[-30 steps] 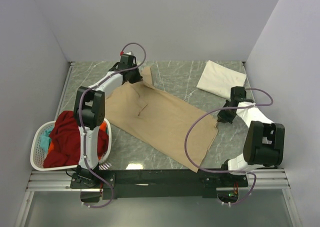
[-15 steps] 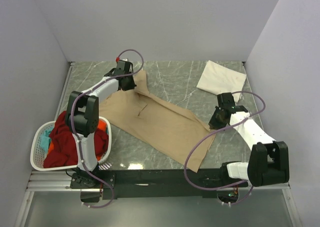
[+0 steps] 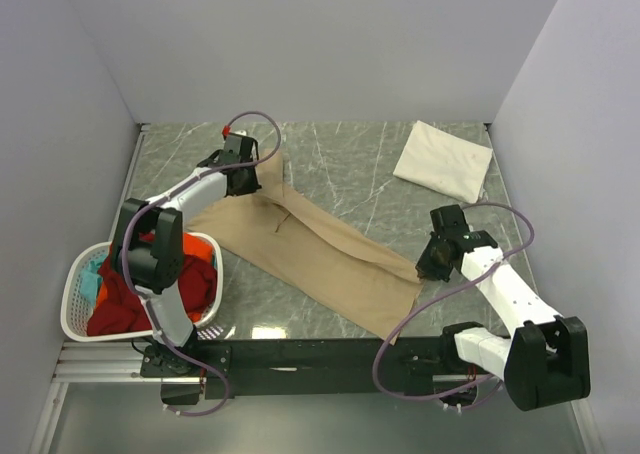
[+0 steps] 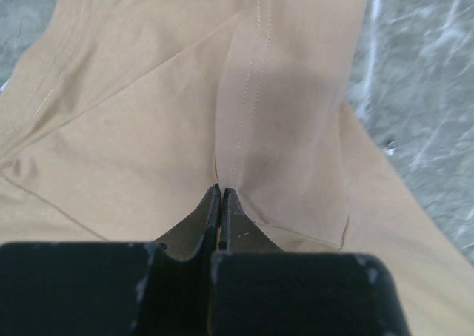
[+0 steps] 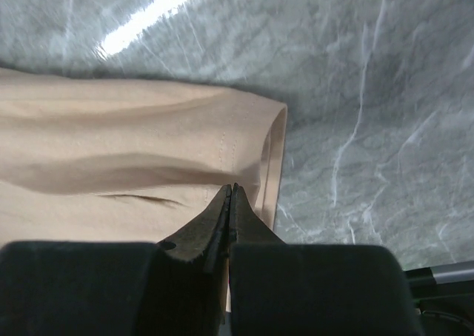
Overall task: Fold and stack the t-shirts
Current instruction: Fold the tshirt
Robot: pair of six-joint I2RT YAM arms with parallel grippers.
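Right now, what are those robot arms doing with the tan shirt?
Each arm pinches one end of the tan t-shirt: the left gripper its far end, the right gripper its near end. It lies stretched along the table. A cream t-shirt sits folded at the back right; more shirts wait in the white basket.

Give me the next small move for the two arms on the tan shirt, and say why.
Probably lower both pinched ends flat and let go. The left tool and right tool are each shut on cloth at opposite ends of the tan shirt, which is still having one long side folded over on the table.
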